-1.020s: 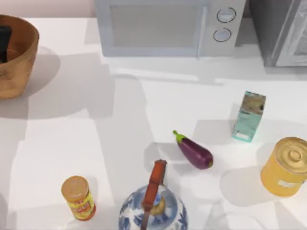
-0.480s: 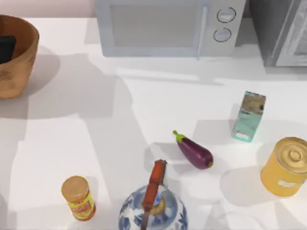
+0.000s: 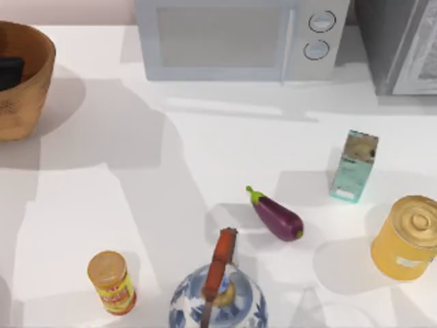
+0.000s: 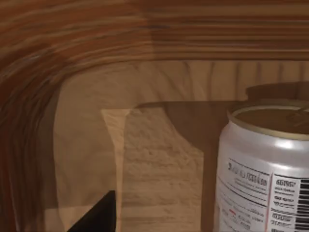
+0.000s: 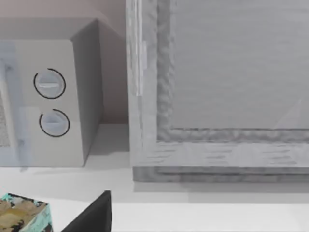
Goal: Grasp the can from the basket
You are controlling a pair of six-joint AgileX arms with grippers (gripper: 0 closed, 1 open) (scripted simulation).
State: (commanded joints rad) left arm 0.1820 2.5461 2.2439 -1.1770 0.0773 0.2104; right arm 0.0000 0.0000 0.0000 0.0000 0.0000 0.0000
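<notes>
The white worktop [image 3: 136, 198] carries a microwave [image 3: 239, 37] along its far edge, with a grey cabinet [image 3: 403, 44] beside it at the right. At the far left corner sits the basket [image 3: 31, 89], wooden, orange-brown and tall-sided. Inside it, the left wrist view shows the can [image 4: 263, 169] standing upright on the basket floor near the curved wall, its dull gold top rimmed and its pale label printed with small text and a barcode. The left gripper [image 3: 8, 72] is a dark shape down inside the basket; a dark finger [image 4: 96, 215] stands apart from the can, and I cannot tell how far the jaws are spread. Elsewhere stand a big yellow can [image 3: 406, 237], a blue-and-white teapot [image 3: 218, 297], a teal carton [image 3: 354, 166], an eggplant [image 3: 276, 215] and an orange-topped container [image 3: 111, 281]. For the right gripper [image 5: 91, 215], over the worktop facing the cabinet, the opening cannot be told either.
</notes>
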